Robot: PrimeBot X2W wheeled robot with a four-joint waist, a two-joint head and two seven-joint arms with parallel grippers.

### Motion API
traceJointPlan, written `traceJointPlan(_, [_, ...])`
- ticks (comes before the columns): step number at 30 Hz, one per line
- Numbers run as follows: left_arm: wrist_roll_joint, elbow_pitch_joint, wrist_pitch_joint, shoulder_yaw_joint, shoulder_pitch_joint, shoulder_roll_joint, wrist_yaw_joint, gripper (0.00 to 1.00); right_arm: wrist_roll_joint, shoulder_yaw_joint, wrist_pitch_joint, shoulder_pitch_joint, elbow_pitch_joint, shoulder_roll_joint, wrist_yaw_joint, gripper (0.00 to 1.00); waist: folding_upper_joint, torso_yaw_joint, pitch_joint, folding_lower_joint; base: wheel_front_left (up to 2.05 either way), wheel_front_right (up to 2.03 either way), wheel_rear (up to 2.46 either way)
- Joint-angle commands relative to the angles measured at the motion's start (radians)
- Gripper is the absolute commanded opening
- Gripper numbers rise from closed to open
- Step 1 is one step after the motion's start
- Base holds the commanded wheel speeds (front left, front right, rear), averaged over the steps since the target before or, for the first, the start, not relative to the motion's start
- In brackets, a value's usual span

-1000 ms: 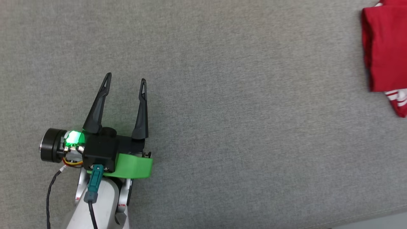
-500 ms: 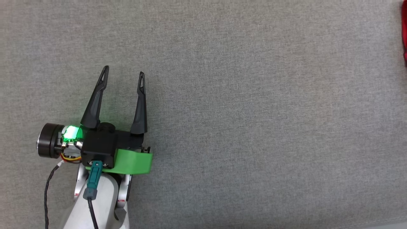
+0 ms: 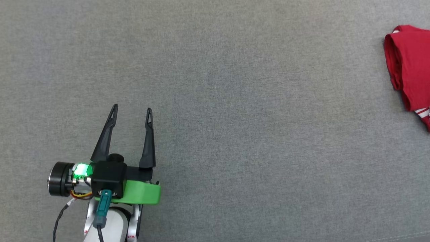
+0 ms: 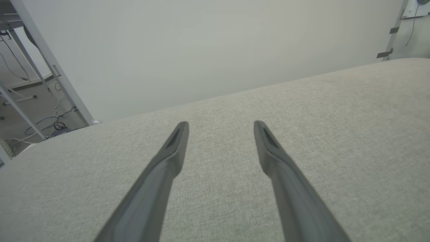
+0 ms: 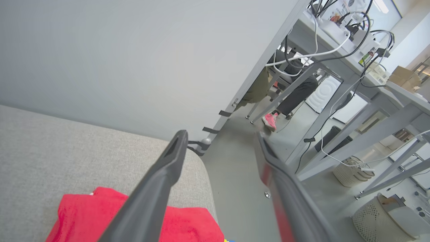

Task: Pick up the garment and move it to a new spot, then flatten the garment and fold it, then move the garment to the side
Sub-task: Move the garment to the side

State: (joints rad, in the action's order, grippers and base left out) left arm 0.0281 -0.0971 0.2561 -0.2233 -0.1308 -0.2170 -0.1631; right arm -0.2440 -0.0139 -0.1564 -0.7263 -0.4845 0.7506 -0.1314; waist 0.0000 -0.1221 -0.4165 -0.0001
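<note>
The garment (image 3: 411, 67), red with a striped trim edge, lies folded at the far right of the grey surface (image 3: 235, 117), partly cut off by the frame. My left gripper (image 3: 131, 111) hovers open at the lower left, far from it, with nothing between its fingers (image 4: 178, 141). In the right wrist view my right gripper (image 5: 220, 137) is open and empty, raised above the garment (image 5: 84, 215), which rests near the surface's rounded corner.
Beyond the surface's corner (image 5: 198, 168) is open floor, with metal-legged desks (image 5: 336, 67) carrying cables, wicker baskets (image 5: 349, 171), and a seated person's pink shoe (image 5: 269, 121). A pale wall (image 4: 201, 50) stands behind the surface.
The head camera swung, so the garment nearly left view and came back at the far right. The left gripper sits lower in the picture. The right gripper has opened.
</note>
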Motion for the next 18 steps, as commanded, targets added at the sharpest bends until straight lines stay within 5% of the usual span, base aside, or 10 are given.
traceJointPlan(1, [0.006,0.003,0.006,0.008,0.019,0.005,-0.006,1.0,0.022,-0.024,-0.03,0.029,0.044,-0.043,0.001,1.0,0.0,0.029,0.091,0.0001,0.0,0.0,0.0])
traceJointPlan(11, [0.015,0.031,0.006,0.04,0.085,0.03,-0.009,1.0,0.206,-0.128,-0.1,0.244,0.401,-0.409,0.001,1.0,0.0,0.109,0.196,0.0001,0.0,0.0,0.0])
traceJointPlan(18, [0.022,0.05,0.006,0.07,0.13,0.044,-0.006,1.0,0.21,-0.081,-0.105,0.413,0.491,-0.58,0.001,1.0,0.0,0.151,0.258,0.0001,0.0,0.0,0.0])
